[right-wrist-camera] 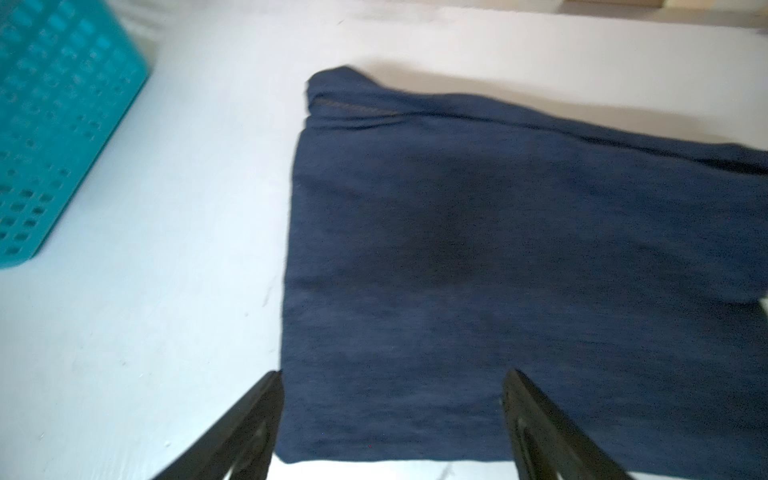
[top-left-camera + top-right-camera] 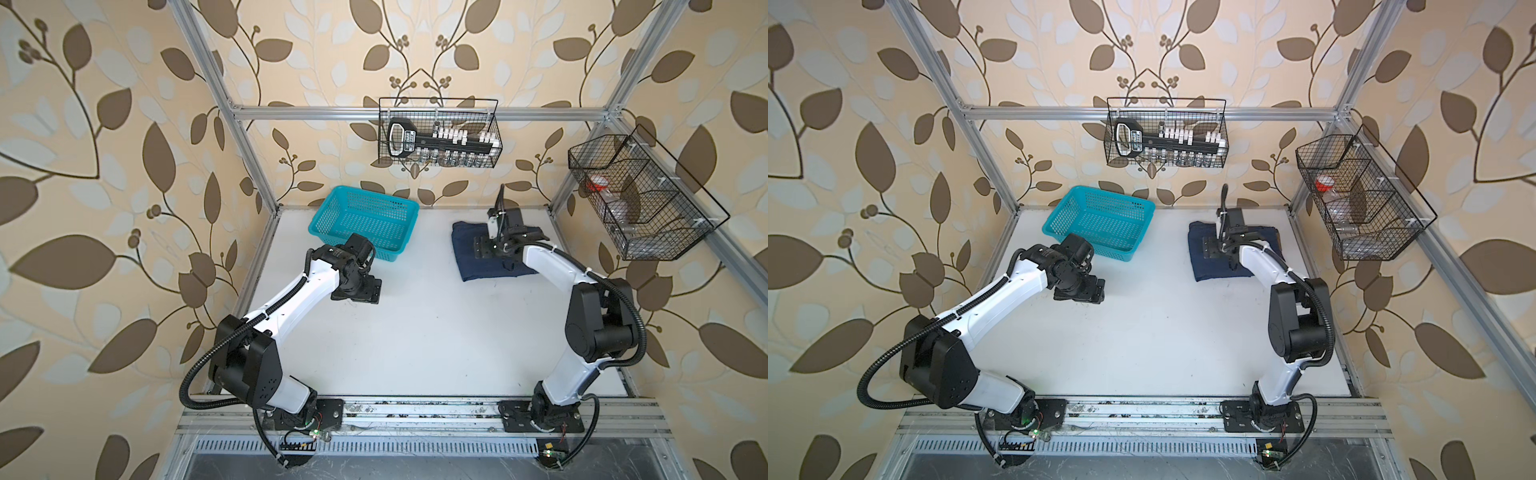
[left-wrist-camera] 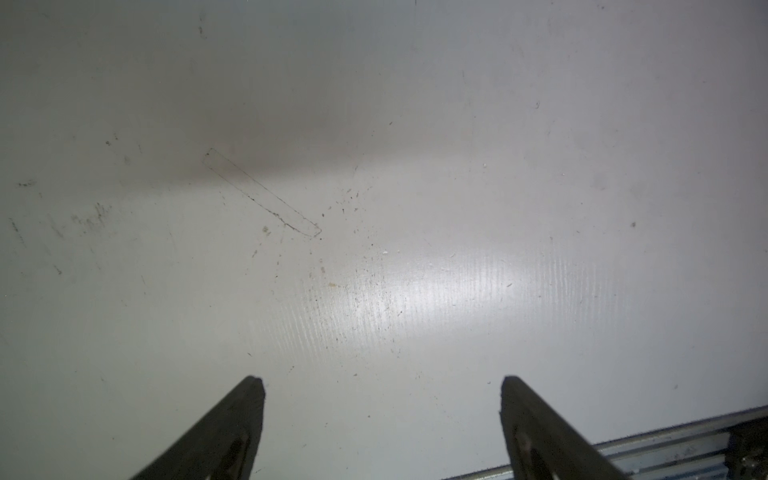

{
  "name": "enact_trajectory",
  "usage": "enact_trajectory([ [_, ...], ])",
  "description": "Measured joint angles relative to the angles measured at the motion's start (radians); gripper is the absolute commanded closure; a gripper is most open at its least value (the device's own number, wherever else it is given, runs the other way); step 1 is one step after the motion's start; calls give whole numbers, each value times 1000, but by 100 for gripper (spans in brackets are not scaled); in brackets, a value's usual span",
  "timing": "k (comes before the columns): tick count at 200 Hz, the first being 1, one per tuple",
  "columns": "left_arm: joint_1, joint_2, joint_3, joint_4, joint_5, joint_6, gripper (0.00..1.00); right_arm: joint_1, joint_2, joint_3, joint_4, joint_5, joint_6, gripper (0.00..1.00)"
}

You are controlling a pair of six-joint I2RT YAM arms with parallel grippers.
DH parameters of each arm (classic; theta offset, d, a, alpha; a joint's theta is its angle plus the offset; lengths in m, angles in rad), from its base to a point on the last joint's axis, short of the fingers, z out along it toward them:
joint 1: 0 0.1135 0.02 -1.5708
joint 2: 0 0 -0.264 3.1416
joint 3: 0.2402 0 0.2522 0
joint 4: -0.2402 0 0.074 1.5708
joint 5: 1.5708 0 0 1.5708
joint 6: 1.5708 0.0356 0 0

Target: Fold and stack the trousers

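The trousers (image 2: 468,261) (image 2: 1206,266) lie as a folded dark navy bundle at the back right of the white table (image 2: 415,324). In the right wrist view the trousers (image 1: 498,270) lie flat, with a stitched seam along their far edge. My right gripper (image 2: 484,247) (image 2: 1211,248) (image 1: 392,378) hovers open over the bundle near its left edge, with nothing held between its fingers. My left gripper (image 2: 357,293) (image 2: 1080,293) (image 3: 382,380) is open over bare table at the left, in front of the basket and well apart from the trousers.
A teal plastic basket (image 2: 399,248) (image 2: 1126,248) (image 1: 62,124) stands at the back left of the table. A wire basket (image 2: 440,133) with small items hangs on the back wall, and another wire basket (image 2: 640,199) hangs on the right wall. A metal rail (image 2: 415,415) runs along the table's front.
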Motion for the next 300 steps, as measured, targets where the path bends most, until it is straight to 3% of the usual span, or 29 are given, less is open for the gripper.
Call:
enact_trajectory([
  [53,0,0,-35,17,4,0,10,60,180,21,-5,61,76,21],
  [81,8,2,-51,23,5,1,10,45,274,133,-58,92,73,25],
  [115,19,12,-54,26,5,4,9,8,352,294,-142,117,59,22],
  [173,26,43,-54,31,5,20,10,-100,380,325,-187,115,-69,24],
  [218,33,77,-51,29,5,26,9,-157,455,441,-216,58,-183,25],
  [257,47,86,-6,26,2,43,7,-143,388,343,-155,-13,-187,17],
  [266,58,81,-4,42,1,51,4,-127,324,267,-126,-31,-179,16],
  [281,87,61,-8,68,2,68,2,-109,203,145,-73,-65,-148,2],
  [300,134,-6,-51,141,1,95,1,-104,24,-10,38,-95,-117,0],
])
